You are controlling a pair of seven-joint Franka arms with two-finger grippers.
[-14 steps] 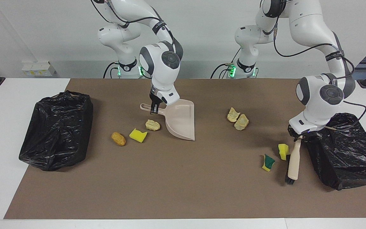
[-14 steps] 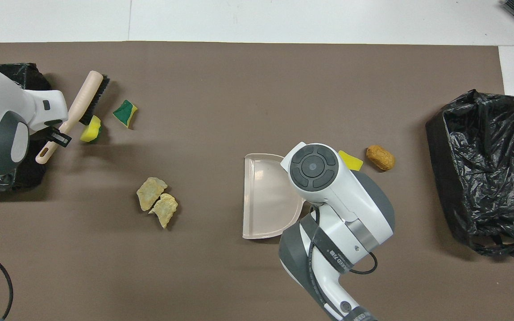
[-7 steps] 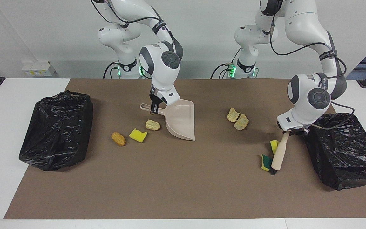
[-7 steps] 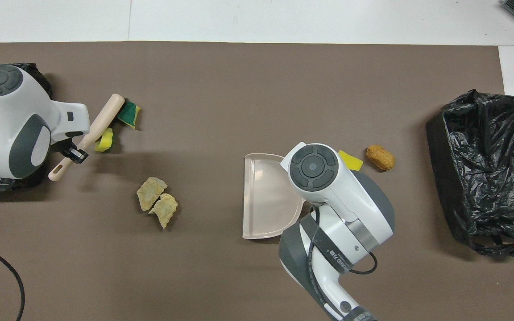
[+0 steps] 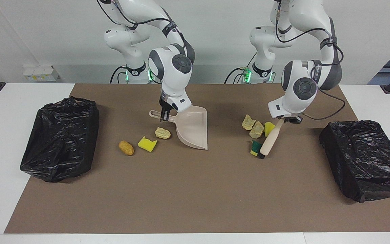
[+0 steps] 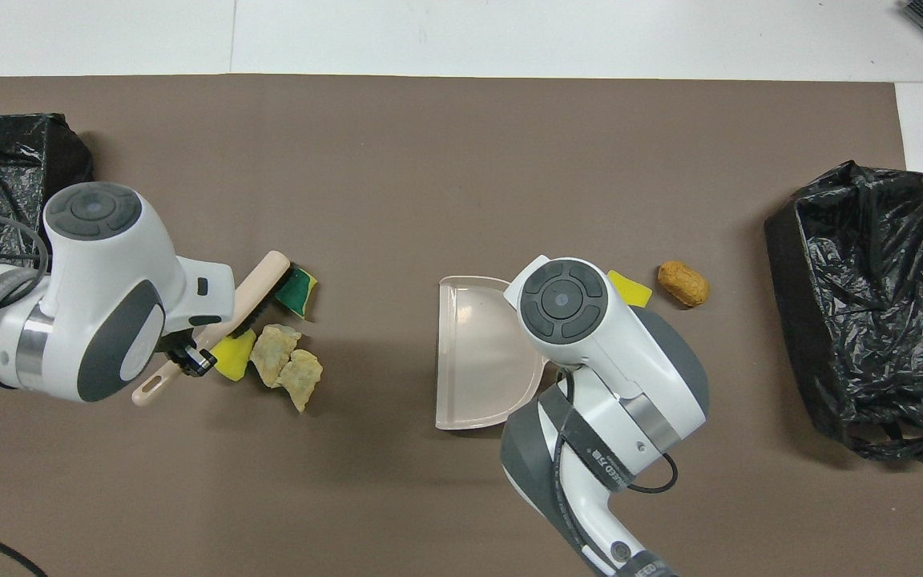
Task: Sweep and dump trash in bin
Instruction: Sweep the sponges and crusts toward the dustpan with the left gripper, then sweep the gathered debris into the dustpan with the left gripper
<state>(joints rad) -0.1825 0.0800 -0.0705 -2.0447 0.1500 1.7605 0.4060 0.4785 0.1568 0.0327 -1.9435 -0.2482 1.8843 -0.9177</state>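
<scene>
gripping the brush handle, the left gripper is closed on it, bristles down on the mat against a green-faced sponge; a yellow sponge touches two lumps. the right gripper is clamped on the dustpan handle; a lump, sponge and brown lump lie beside it.

from overhead, brush, sponges and lumps cluster at the left arm's end; the brown lump lies nearest the bin.

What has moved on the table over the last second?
The left gripper, shut on the brush, swept the yellow sponge piece and green-faced piece away from the left-end bin, up beside the two bread lumps. The right gripper, dustpan and other scraps stayed put.
</scene>
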